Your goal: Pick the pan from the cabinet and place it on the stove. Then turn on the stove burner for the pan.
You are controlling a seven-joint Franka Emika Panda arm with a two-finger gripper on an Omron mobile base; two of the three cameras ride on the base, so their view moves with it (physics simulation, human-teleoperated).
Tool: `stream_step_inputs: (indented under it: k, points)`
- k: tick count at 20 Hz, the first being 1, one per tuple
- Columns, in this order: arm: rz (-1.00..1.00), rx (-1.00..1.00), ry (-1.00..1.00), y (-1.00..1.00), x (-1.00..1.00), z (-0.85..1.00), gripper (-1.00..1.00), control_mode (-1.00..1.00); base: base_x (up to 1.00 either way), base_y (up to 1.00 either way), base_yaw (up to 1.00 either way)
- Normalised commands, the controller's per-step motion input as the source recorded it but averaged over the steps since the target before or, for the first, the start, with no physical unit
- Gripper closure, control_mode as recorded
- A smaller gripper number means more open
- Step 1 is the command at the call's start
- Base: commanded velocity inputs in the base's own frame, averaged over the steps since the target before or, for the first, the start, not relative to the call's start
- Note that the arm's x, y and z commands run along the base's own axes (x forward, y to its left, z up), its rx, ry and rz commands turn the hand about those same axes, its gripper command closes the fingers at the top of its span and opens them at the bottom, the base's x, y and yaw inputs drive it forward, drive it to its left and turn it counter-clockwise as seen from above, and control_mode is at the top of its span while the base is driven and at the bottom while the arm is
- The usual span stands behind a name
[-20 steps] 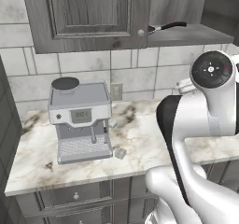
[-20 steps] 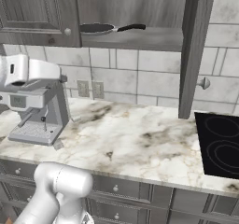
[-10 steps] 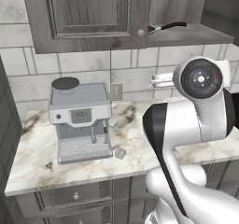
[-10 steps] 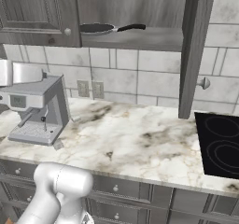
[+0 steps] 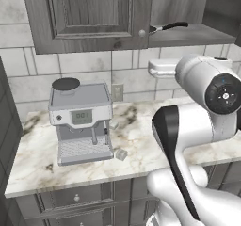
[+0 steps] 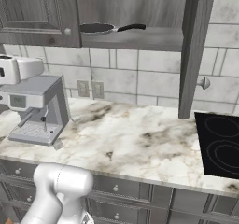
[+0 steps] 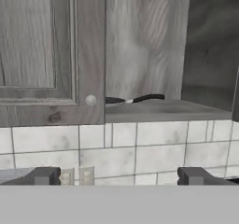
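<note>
Marbled counter (image 6: 140,139) runs beneath the cabinet (image 6: 135,13), whose right door hangs open. Inside it, on the shelf, the pan (image 6: 95,29) lies with its handle pointing right. Below the cabinet's closed left door stands a coffee machine (image 5: 81,121); the stove (image 6: 219,143) lies off to the right. End effector (image 7: 119,176) is spread wide, holding nothing, aimed at the cabinet.

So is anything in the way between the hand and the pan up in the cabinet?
Partly. The closed left door hides part of the pan bowl; its handle pokes into the open bay. The hand, open, sits lower, facing the tiles.
</note>
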Motion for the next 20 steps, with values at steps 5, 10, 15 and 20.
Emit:
stream_step_inputs:
  k: [5,10,15,20]
  points:
    - [0.01,0.01,-0.17,0.05,0.10,0.08,-1.00,-1.00,0.00,0.00,0.00]
    - [0.00,0.00,-0.12,0.01,0.35,0.08,-1.00,-1.00,0.00,0.00,0.00]
    - [0.06,0.00,-0.04,0.02,0.57,0.03,-1.00,-1.00,0.00,0.00,0.00]
    - [0.06,0.00,-0.01,0.13,0.66,0.00,-1.00,-1.00,0.00,0.00,0.00]
